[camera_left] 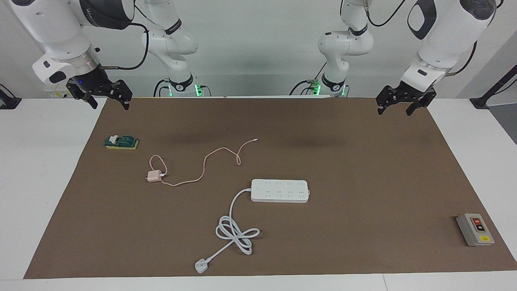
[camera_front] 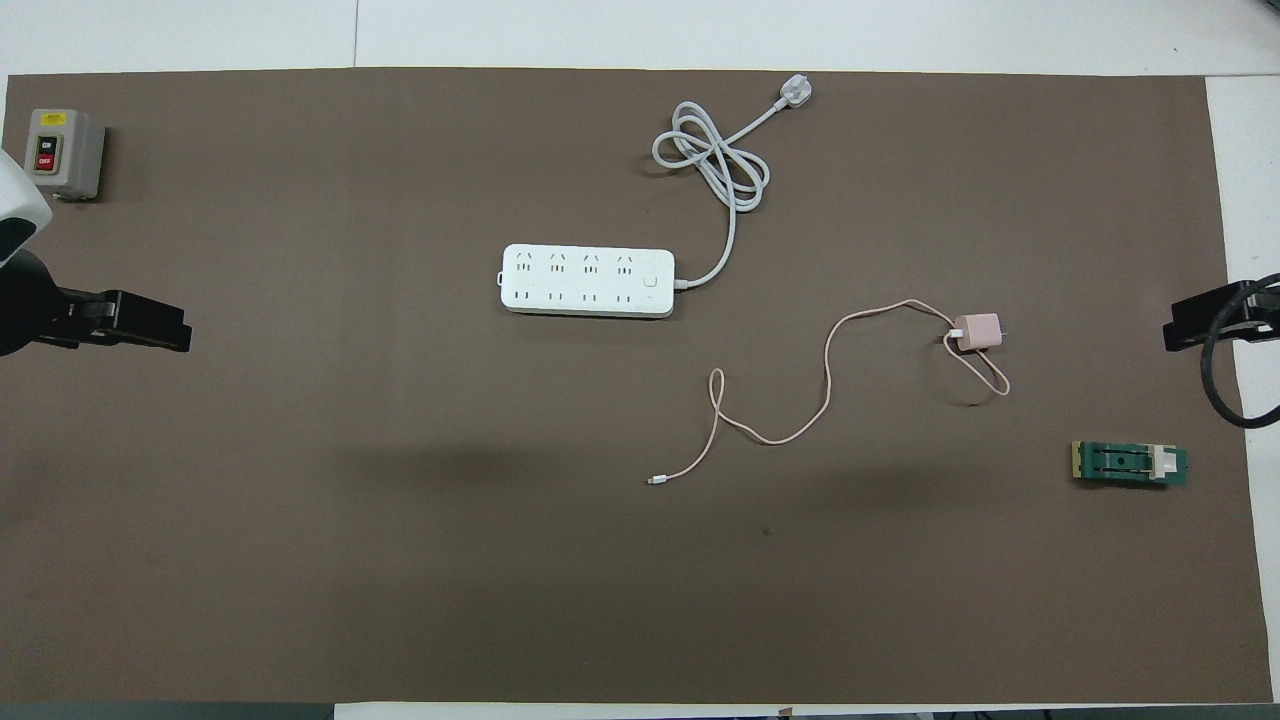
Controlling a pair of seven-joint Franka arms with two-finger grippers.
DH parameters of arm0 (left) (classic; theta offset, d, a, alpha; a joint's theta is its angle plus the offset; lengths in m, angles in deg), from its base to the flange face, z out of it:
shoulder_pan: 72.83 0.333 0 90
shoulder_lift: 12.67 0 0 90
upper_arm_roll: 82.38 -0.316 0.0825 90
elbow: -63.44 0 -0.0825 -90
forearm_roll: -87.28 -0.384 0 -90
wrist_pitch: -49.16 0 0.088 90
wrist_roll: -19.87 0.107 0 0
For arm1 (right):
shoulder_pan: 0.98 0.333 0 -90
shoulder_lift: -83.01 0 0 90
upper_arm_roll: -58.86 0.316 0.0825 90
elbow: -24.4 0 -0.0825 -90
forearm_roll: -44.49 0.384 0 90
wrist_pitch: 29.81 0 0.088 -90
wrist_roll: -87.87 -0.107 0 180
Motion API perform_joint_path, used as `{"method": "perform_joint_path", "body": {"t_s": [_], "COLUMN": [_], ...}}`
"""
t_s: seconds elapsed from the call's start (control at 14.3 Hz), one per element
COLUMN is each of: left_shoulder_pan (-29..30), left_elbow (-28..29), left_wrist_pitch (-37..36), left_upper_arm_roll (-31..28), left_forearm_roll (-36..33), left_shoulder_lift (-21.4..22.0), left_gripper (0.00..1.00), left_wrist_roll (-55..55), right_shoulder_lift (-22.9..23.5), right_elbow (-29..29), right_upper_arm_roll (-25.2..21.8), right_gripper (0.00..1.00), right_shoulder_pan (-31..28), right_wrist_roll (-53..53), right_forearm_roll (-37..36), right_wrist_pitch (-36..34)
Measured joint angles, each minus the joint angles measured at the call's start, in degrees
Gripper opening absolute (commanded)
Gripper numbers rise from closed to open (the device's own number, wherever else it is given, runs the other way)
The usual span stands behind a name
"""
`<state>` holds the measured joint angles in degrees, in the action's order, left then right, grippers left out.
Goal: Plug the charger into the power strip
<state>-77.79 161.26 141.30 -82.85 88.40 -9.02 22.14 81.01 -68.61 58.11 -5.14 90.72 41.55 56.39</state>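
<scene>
The pale pink charger (camera_left: 153,176) (camera_front: 977,331) lies on the brown mat, prongs toward the right arm's end. Its thin pink cable (camera_left: 202,169) (camera_front: 828,370) snakes loosely toward the mat's middle. The white power strip (camera_left: 280,190) (camera_front: 587,281) lies flat, sockets up, mid-mat, a little farther from the robots than the charger. Its thick white cord (camera_left: 236,232) (camera_front: 715,160) coils away from the robots and ends in a white plug (camera_left: 200,265). My right gripper (camera_left: 110,106) (camera_front: 1185,330) and my left gripper (camera_left: 396,111) (camera_front: 170,335) hang open and empty over the mat's two ends, apart from everything.
A grey box with a red and black switch and a yellow label (camera_left: 474,229) (camera_front: 63,152) stands at the left arm's end, far from the robots. A small green and white part (camera_left: 121,142) (camera_front: 1130,464) lies at the right arm's end, nearer to the robots than the charger.
</scene>
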Motion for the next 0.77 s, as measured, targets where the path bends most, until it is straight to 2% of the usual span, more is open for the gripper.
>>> {"method": "perform_joint_path", "body": {"t_s": [0.77], "left_shoulder_pan": [0.0], "left_elbow": [0.0], "left_wrist_pitch": [0.0], "left_upper_arm_roll": [0.0], "left_forearm_roll": [0.0], "left_shoulder_lift": [0.0], "left_gripper": [1.00], "left_wrist_roll": [0.0], "right_shoulder_lift": [0.0], "right_elbow": [0.0], "right_upper_arm_roll": [-0.4], "right_gripper": [1.00], "right_shoulder_pan": [-1.0], "right_wrist_roll": [-1.2], "right_forearm_roll": [-0.5], "right_wrist_pitch": [0.6]}}
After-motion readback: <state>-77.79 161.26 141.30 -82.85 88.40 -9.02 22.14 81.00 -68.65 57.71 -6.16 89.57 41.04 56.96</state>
